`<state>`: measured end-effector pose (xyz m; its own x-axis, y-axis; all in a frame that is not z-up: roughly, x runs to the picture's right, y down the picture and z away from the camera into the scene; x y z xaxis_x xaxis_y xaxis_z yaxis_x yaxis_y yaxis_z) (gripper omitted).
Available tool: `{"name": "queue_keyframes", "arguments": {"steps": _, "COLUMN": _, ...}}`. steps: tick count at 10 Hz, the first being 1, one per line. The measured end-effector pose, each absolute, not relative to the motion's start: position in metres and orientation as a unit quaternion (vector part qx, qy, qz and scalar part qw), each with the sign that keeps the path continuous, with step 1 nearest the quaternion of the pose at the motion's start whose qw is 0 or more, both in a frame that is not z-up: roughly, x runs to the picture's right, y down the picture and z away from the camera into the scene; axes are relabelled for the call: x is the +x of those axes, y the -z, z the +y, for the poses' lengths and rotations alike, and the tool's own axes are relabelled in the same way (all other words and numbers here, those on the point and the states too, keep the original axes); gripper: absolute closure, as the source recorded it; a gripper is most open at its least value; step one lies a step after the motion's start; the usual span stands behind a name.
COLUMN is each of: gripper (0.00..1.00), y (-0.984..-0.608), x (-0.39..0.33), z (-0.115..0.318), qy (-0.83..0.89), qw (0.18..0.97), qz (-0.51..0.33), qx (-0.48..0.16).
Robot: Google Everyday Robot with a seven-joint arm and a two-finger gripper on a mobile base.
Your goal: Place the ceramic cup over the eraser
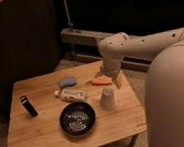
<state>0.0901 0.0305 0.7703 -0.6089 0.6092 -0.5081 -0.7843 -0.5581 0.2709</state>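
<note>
Just in front of your end effector [112,80], open and empty, the ceramic cup [107,98] could topple if you clip its rim; the eraser [28,106] lies well off sideways

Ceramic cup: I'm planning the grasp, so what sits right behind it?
Behind the ceramic cup lies an orange object, with the gripper hanging beside it, open and empty. The gripper leaves the orange object's right end in view.

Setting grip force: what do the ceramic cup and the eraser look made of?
The ceramic cup: smooth plain white walls, looks like glazed ceramic. The eraser: dull black bar, probably rubber or plastic, hard to say. The gripper hangs just behind the cup, touching neither.
</note>
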Motion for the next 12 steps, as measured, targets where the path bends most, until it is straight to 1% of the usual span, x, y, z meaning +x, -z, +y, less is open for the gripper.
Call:
{"name": "queue_keyframes", "arguments": {"steps": 2, "gripper": 0.20, "y": -0.767, "x": 0.104, "z": 0.036, "qy": -0.861, "qw": 0.380, "qz": 0.251, "qx": -0.225}}
{"name": "queue_keyframes", "arguments": {"steps": 5, "gripper": 0.20, "y": -0.762, "x": 0.106, "z": 0.043, "qy": -0.852, "qw": 0.360, "qz": 0.246, "qx": -0.291}}
{"name": "queue_keyframes", "arguments": {"steps": 9, "gripper": 0.20, "y": -0.763, "x": 0.098, "z": 0.051, "qy": -0.844, "qw": 0.362, "qz": 0.250, "qx": -0.308}}
{"name": "queue_keyframes", "arguments": {"steps": 12, "gripper": 0.20, "y": -0.775, "x": 0.085, "z": 0.058, "qy": -0.836, "qw": 0.376, "qz": 0.260, "qx": -0.305}}
